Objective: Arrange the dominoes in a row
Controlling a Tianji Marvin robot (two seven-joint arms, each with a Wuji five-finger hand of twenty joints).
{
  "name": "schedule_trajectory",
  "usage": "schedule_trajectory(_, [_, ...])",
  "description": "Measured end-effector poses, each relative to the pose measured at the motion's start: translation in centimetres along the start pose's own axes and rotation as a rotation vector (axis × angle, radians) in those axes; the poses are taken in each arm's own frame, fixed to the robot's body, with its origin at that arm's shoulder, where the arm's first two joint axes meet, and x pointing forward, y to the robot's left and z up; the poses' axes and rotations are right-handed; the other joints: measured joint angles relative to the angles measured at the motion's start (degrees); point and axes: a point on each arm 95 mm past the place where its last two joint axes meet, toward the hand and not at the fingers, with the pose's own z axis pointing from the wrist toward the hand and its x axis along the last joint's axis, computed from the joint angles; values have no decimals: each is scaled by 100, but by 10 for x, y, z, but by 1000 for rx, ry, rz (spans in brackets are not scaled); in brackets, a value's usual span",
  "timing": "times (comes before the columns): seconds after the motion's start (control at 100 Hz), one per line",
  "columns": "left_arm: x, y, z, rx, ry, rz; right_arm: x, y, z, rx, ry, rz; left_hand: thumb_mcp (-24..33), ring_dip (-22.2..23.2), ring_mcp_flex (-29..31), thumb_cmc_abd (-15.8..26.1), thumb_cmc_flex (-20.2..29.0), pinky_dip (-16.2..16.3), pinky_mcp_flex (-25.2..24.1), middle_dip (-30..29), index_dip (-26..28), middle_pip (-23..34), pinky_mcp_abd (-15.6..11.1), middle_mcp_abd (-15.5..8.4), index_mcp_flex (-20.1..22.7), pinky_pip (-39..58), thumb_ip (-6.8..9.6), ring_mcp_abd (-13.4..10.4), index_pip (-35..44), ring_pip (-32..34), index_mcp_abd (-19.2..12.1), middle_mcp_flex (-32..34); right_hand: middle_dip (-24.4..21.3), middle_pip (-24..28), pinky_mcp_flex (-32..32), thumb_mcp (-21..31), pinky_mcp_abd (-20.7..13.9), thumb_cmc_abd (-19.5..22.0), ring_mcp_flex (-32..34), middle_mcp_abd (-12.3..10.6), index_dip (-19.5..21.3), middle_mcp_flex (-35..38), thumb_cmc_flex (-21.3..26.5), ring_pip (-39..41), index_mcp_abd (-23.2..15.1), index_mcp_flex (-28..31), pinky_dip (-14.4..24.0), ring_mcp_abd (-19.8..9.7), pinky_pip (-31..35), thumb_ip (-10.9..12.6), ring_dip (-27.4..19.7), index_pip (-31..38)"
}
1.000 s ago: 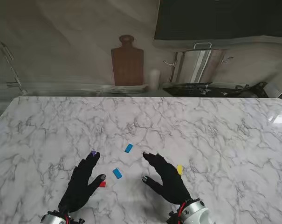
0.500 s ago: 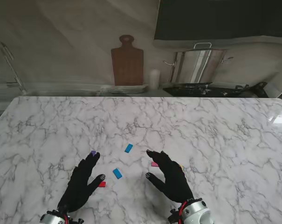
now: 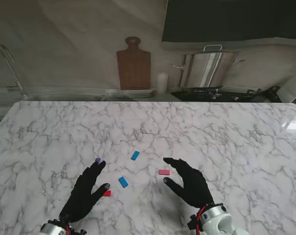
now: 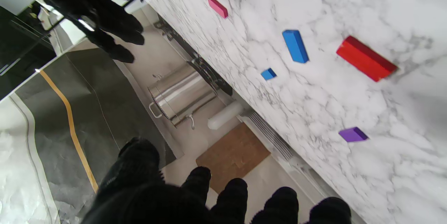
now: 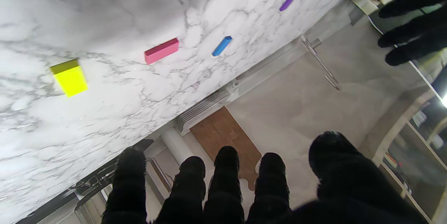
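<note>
Hovering palm-down, fingers spread: left hand (image 3: 85, 188), right hand (image 3: 191, 183).

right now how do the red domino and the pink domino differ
The red domino lies right beside the left hand, by its thumb; the pink domino lies near the right hand, just off its fingertips. The red one is nearer to me, the pink one farther and more to the right. In the stand view the pink one lies level across, the red one slightly slanted. Both lie flat on the marble table, held by neither hand.
</note>
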Motion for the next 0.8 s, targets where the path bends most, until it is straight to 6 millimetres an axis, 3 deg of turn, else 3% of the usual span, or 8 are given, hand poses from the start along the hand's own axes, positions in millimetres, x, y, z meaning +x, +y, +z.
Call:
schedule_trajectory(0.16, [-1, -1, 0, -31, 10, -11, -4, 4, 5, 39, -22, -56, 0, 130, 0, 0, 1, 180, 0, 204, 169, 1, 0, 0, 0, 0, 0, -7, 8, 6, 0, 0, 220, 272, 126, -8, 7, -117, 330, 67, 10, 227, 0, 171, 168, 268, 22, 109, 458, -5, 134, 763])
schedule_trajectory(0.41, [-1, -4, -2, -52, 6, 0, -7, 8, 25, 80, -32, -193, 0, 152, 0, 0, 43, 208, 0, 274, 224, 1, 0, 0, 0, 0, 0, -9, 62, 11, 0, 0, 603, 619, 321, 0, 9, -289, 619, 199, 10, 465, 221, 516, 300, 391, 138, 185, 1028, -6, 366, 1130])
schedule_trajectory(0.44, [-1, -4, -2, -54, 6, 1, -6, 7, 28, 87, -33, -208, 0, 190, 0, 0, 50, 208, 0, 282, 228, 1, 0, 0, 0, 0, 0, -9, 64, 13, 0, 0, 686, 759, 396, 58, 9, -348, 745, 209, 10, 599, 267, 663, 410, 609, 163, 234, 1216, -6, 456, 1279])
schedule_trajectory(0.65, [-2, -10, -3, -72, 4, -9, -7, 0, 48, 141, -51, -257, 0, 201, 0, 0, 57, 229, 0, 345, 231, 1, 0, 0, 0, 0, 0, -9, 67, 16, 0, 0, 759, 799, 517, 1548, 9, -643, 931, 213, -165, 734, 335, 950, 492, 692, 195, 243, 1605, 103, 554, 1582])
schedule_trajectory(0.8, [-3, -14, -3, -72, 5, -7, -10, -11, 61, 175, -56, -322, 0, 211, 0, 0, 58, 239, 0, 399, 231, 2, 0, 0, 0, 0, 0, -9, 69, 17, 0, 0, 848, 934, 639, 1754, 9, -704, 981, 262, -167, 745, 113, 1196, 536, 692, 200, 245, 1823, 103, 673, 1658])
